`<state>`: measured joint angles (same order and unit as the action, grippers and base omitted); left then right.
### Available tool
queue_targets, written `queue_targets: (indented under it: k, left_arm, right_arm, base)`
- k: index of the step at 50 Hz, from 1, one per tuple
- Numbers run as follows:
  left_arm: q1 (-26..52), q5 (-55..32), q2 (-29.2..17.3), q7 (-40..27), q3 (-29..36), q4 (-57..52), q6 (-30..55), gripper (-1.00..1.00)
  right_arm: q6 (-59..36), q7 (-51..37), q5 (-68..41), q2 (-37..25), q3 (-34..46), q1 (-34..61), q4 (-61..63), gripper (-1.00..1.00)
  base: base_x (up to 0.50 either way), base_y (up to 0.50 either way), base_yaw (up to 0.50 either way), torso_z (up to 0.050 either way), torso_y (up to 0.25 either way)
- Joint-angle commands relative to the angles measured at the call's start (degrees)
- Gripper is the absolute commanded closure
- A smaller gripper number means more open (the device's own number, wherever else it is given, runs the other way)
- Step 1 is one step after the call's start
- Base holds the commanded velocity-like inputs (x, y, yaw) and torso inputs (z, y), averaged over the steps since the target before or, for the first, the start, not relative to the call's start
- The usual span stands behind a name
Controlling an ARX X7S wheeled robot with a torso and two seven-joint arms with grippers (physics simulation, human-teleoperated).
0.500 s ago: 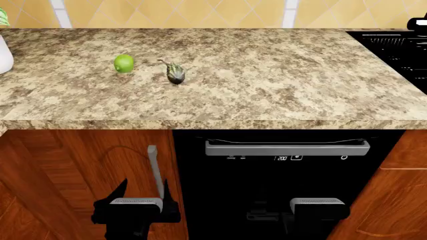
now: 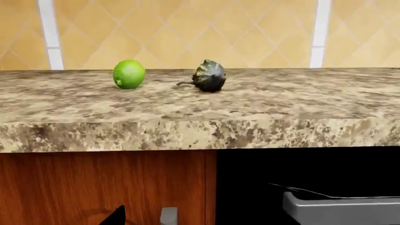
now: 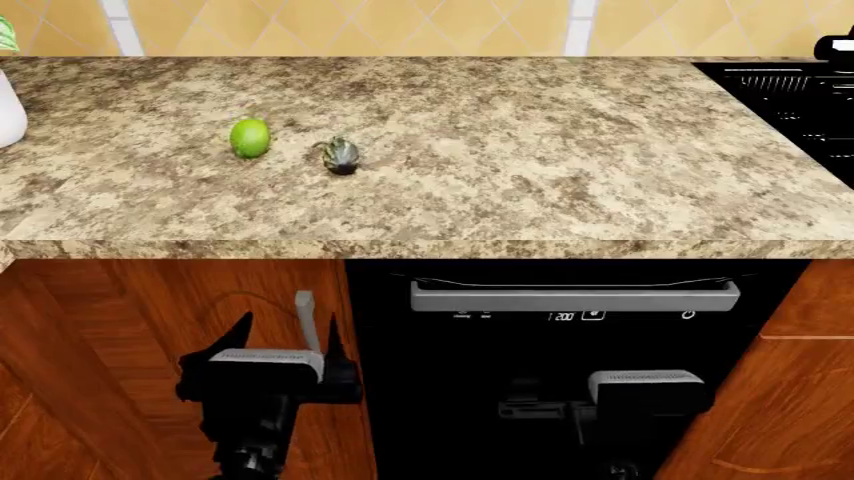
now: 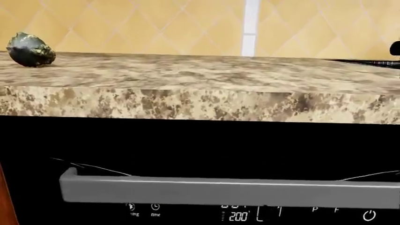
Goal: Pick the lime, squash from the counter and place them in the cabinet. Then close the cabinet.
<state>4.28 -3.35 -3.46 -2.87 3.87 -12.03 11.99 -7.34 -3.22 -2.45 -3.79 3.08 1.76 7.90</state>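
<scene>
The lime and the squash lie side by side on the counter, the lime to the left; both also show in the left wrist view, the lime and the squash. The squash shows in the right wrist view too. My left gripper is open and empty below the counter's edge, in front of the wooden cabinet door, its fingers either side of the grey handle. My right gripper is low before the black appliance; its fingers are hidden.
A black oven with a grey bar handle and a lit display sits under the counter, right of the cabinet door. A black cooktop lies at the far right. A white vessel stands at the counter's left edge. A tiled wall backs the counter.
Both grippers have risen a little toward the counter's edge. The lime and squash have shifted slightly on the counter, and the squash has turned.
</scene>
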Motion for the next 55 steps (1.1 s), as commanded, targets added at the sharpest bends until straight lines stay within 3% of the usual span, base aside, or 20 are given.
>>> queue_targets:
  k: [1, 2, 10, 16, 28, 35, 46, 55]
  left_arm:
    - [7.1, -1.5, -3.3, -0.5, 0.5, -13.5, 12.4, -1.00]
    - [7.7, 0.5, -4.2, -1.2, 1.0, -13.8, 10.6, -1.00]
    - [13.7, -6.5, -9.3, 5.5, -1.5, -21.2, 19.7, -1.00]
    - [17.9, -10.1, -13.2, 10.0, -0.2, -25.0, 27.3, -1.00]
    - [29.5, -19.1, -18.2, 13.5, -5.3, -32.0, 44.9, -1.00]
    - [32.4, -17.0, -20.2, 13.9, -1.8, -29.8, 44.1, -1.00]
    - [37.8, -20.4, -20.7, 14.4, -3.2, -32.9, 50.4, -1.00]
    - [39.3, -21.5, -20.4, 14.5, -2.6, -33.3, 52.0, -1.00]
  right_arm:
    - [-10.9, -0.1, -1.7, -2.7, 0.7, 4.2, 11.0, -1.00]
    - [-12.3, 0.2, -2.4, -3.0, 0.6, 4.9, 12.4, -1.00]
    - [-24.2, 2.5, -5.3, -6.0, 0.7, 11.7, 22.1, -1.00]
    - [-32.8, 4.9, -9.6, -7.6, -0.8, 17.8, 26.7, -1.00]
    - [-53.2, 10.2, -21.8, -12.0, -5.1, 32.5, 36.1, -1.00]
    - [-55.1, 11.4, -23.2, -13.2, -5.2, 36.2, 35.4, -1.00]
    - [-59.6, 10.9, -24.6, -14.5, -3.5, 40.5, 37.9, -1.00]
    - [-60.1, 10.9, -24.9, -15.6, -3.3, 41.1, 38.6, -1.00]
  base:
    - [0.00, 0.00, 0.00, 0.000, 0.000]
    - [0.00, 0.00, 0.00, 0.000, 0.000]
    - [0.00, 0.00, 0.00, 0.031, 0.000]
    - [0.00, 0.00, 0.00, 0.050, 0.028]
    - [0.11, 0.10, 0.00, 0.046, 0.040]
    - [0.36, 0.34, 0.00, 0.050, 0.009]
    - [0.26, 0.43, 0.00, 0.050, 0.010]
    - [0.09, 0.00, 0.50, 0.050, 0.009]
